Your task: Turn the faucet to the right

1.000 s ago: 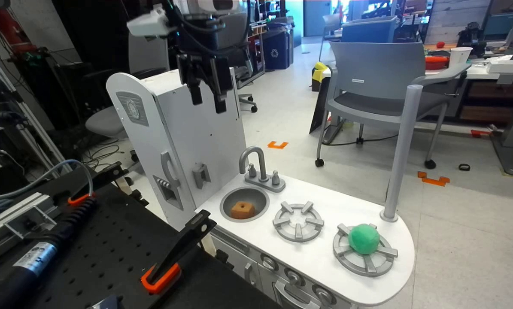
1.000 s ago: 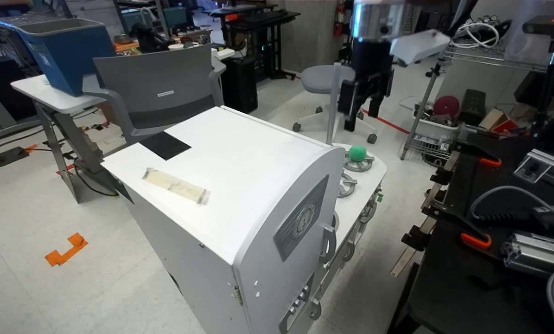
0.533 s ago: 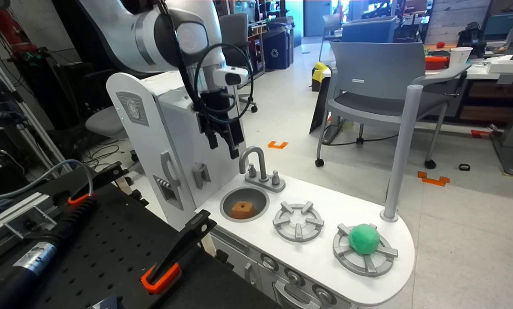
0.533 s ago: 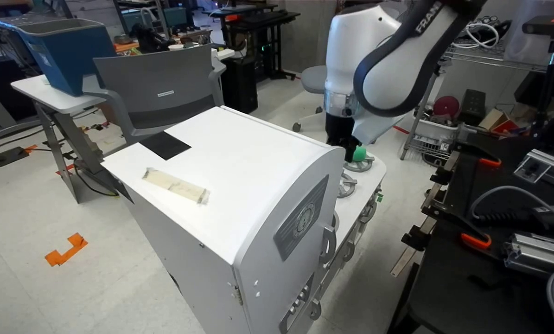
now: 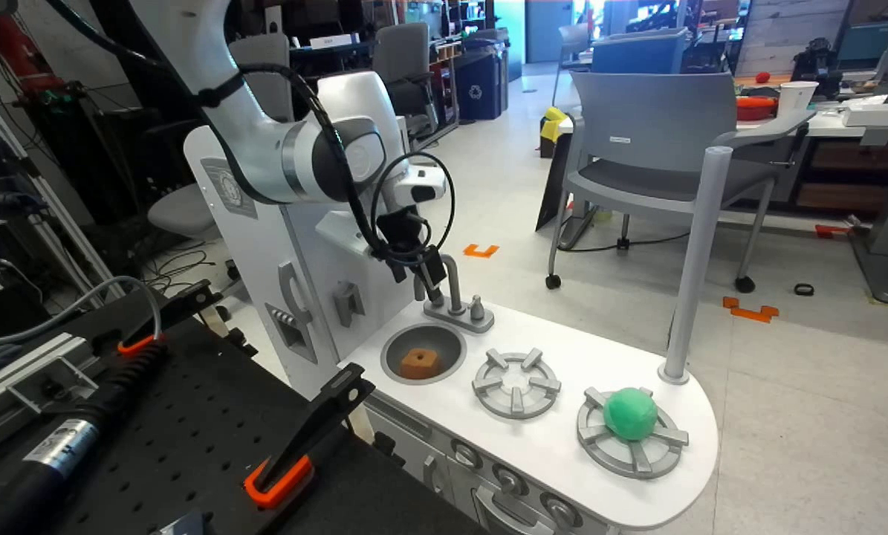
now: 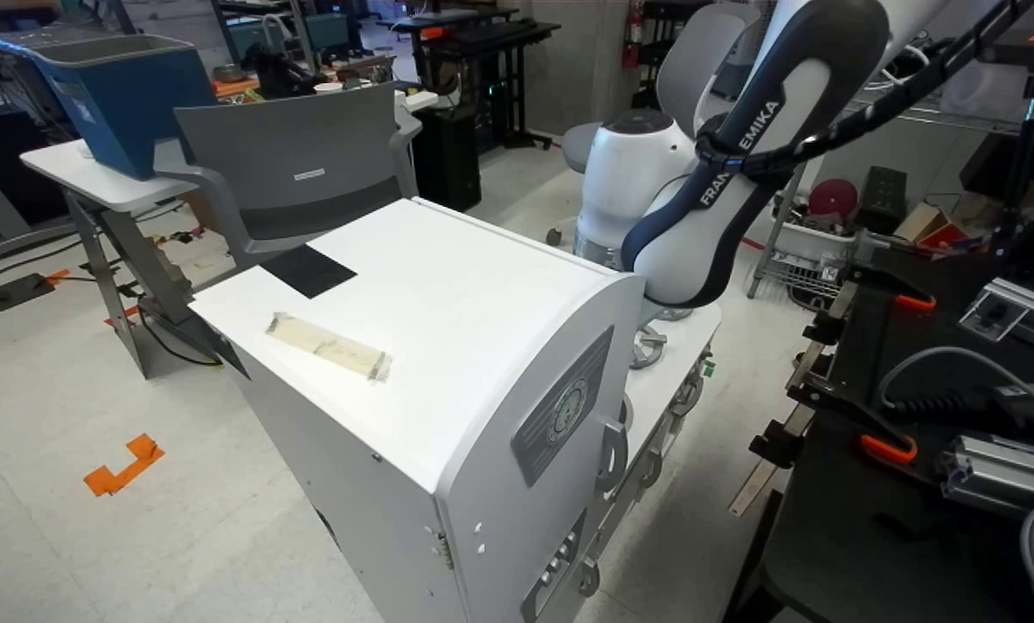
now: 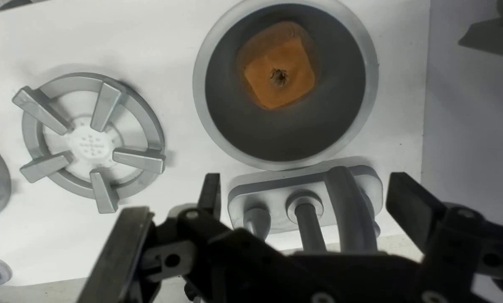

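Where pale floor [image 5: 808, 386] bears office chairs [image 5: 648, 126] and a table [image 6: 60, 163]: one tall white cabinet [image 6: 430, 363]; one flat white counter [image 5: 592, 364], adjoining; one robot hand [image 7: 309, 198], fingers parted; one round sink [image 7: 293, 134]; one grey faucet [image 5: 455, 291] just behind it, long axis upright, spout [image 7: 351, 210] arched toward the cabinet.

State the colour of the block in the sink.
The block is orange-brown; it shows best in the wrist view.

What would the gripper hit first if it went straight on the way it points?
Probably the faucet's spout: the wrist view shows it between the open jaws of the gripper, though depth is unclear.
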Available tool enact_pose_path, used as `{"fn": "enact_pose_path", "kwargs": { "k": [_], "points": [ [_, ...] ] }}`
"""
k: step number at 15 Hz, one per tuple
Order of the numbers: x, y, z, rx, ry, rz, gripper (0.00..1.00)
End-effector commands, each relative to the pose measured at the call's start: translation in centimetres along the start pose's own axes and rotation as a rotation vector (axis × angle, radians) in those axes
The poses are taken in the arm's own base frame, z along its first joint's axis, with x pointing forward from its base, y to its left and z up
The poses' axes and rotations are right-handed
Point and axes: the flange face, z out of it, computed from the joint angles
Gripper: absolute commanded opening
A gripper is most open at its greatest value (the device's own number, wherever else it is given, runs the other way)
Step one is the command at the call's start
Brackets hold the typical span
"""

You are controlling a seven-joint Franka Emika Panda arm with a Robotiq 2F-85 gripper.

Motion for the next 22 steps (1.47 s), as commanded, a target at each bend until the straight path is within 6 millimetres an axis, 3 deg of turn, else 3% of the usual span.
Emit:
{"fn": "enact_pose_path", "kwargs": {
  "k": [1, 7, 8, 9, 13, 15, 18, 22],
  "points": [
    [1.0, -1.0, 2.8, 0.003, 0.044, -0.004, 1.0],
    [1.7, -0.7, 5.9, -0.066, 0.088, -0.05, 1.0],
    [1.8, -0.5, 6.1, -0.079, 0.094, -0.055, 0.75],
    [1.8, -0.3, 6.2, -0.089, 0.094, -0.061, 0.72],
    [2.2, 0.5, 5.4, -0.109, 0.103, -0.051, 0.42],
    [3.1, 2.1, 4.8, -0.124, 0.117, -0.028, 0.27],
    [6.5, 7.1, 2.9, -0.155, 0.17, 0.108, 0.03],
    [10.2, 13.6, 0.4, -0.205, 0.238, 0.282, 0.0]
  ]
}}
